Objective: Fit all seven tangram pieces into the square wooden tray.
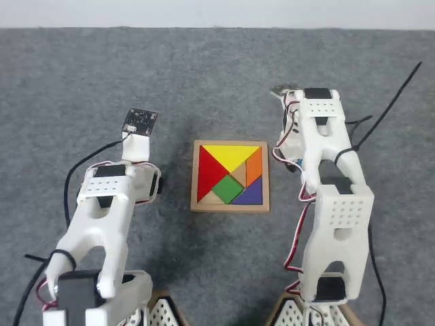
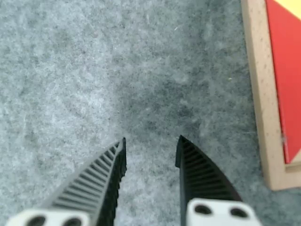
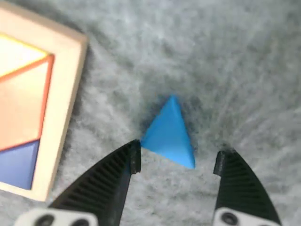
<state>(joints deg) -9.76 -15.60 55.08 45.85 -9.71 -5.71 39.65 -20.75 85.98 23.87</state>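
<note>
Right wrist view showed the right gripper (image 3: 178,159) spread, straddling a blue triangle (image 3: 169,134) (beside the tray (image 3: 66,94)); the left gripper (image 2: 151,150) gaped empty.

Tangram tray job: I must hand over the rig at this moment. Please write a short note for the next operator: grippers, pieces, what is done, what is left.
Left gripper: open, empty, over the carpet beside the left side of the tray.
Right gripper: open, one finger on each side of the blue triangle, which lies on the carpet right of the tray.
Done: red triangle, yellow triangle, orange piece, green square and purple triangle sit in the tray.
Left: the blue triangle. Two pale patches in the tray may be gaps or wood-coloured pieces; check.
</note>
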